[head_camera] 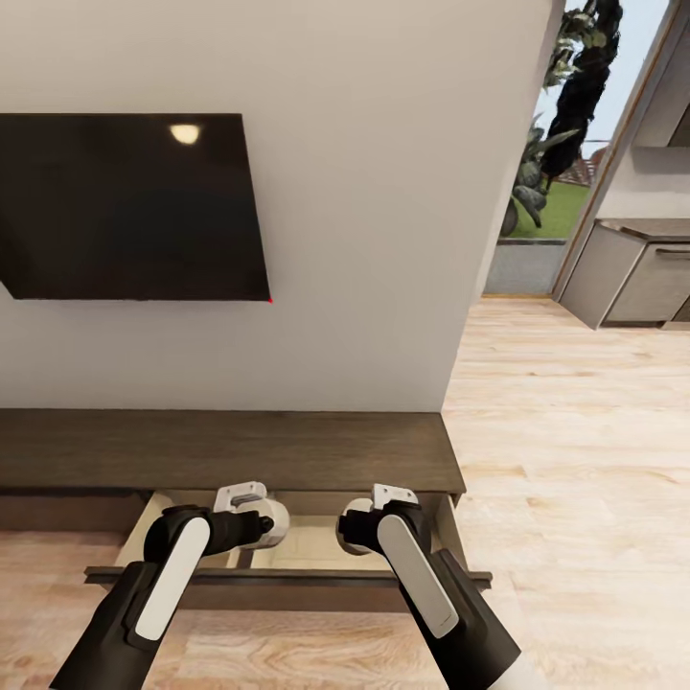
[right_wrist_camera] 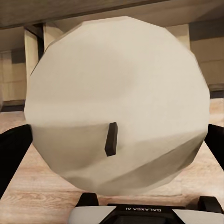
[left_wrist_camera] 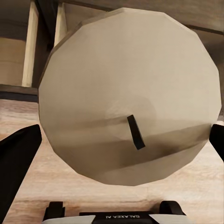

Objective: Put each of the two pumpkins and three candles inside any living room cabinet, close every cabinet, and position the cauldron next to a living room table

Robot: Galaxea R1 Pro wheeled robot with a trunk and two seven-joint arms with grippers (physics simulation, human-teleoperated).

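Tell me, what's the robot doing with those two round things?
Each arm holds a candle. The left gripper grips one candle and the right gripper grips another candle, jaws closed around them. Both hang over the open drawer of the cabinet below the TV, ready to go in.

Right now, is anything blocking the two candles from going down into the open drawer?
Nothing visible. Each gripper, left and right, holds a candle over the open drawer of the cabinet, whose pale floor looks bare between them.
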